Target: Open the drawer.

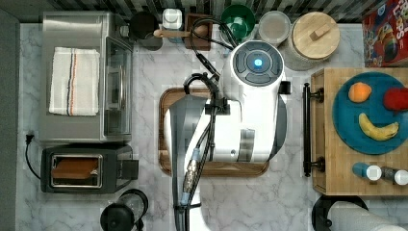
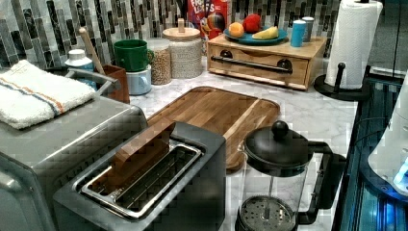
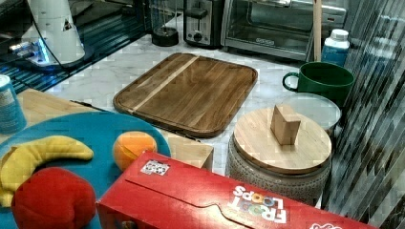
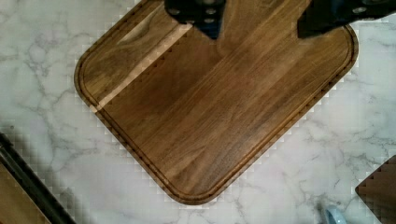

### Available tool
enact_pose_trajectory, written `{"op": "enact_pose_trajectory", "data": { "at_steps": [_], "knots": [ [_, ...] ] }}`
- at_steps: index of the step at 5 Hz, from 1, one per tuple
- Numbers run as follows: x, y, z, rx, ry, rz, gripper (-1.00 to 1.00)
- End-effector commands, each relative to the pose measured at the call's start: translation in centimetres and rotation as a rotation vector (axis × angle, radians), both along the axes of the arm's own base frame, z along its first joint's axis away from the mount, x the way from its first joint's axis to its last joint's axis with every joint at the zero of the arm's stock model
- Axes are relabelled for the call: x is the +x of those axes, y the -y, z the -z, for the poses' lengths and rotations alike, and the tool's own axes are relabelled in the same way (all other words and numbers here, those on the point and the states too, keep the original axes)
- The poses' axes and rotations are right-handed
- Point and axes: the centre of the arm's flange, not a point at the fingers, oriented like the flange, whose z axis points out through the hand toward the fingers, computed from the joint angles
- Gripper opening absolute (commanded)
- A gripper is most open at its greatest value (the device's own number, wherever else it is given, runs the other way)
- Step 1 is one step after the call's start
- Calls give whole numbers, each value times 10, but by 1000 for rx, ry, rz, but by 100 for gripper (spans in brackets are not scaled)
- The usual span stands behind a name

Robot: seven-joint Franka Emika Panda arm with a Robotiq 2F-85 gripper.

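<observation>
The drawer (image 2: 262,67) is a shallow light wood box at the back of the counter in the left view, its front flush and shut. Its long black bar handle (image 2: 252,64) runs across the front on two mounts. In the top view the handle (image 1: 306,130) faces the white arm (image 1: 240,110), which hovers over the cutting board. In the wrist view my gripper (image 4: 261,18) hangs open above the walnut cutting board (image 4: 215,107), nothing between its fingers (image 4: 201,11). A strip of the handle (image 4: 28,186) shows at that picture's corner, well away from the fingers.
A blue plate (image 1: 346,120) with fruit and two shakers (image 1: 368,172) sit on top of the drawer box. A paper towel roll (image 2: 353,43) stands beside it. Jars and a green mug (image 2: 132,54) line the back wall; a toaster oven (image 1: 82,82), toaster (image 1: 82,168) and French press (image 2: 279,183) stand beyond the board.
</observation>
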Motion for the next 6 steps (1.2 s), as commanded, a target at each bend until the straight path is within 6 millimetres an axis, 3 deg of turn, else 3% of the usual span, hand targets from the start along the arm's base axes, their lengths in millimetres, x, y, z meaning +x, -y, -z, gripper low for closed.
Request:
{"op": "enact_pose_trajectory", "data": {
  "at_steps": [1, 2, 3, 6],
  "knots": [
    [1, 0, 2, 1, -2, -8, 100],
    [1, 0, 2, 1, -3, -8, 100],
    [-6, 16, 8, 0, 13, -119, 100],
    [-24, 89, 39, -44, 24, -555, 100]
  ]
}}
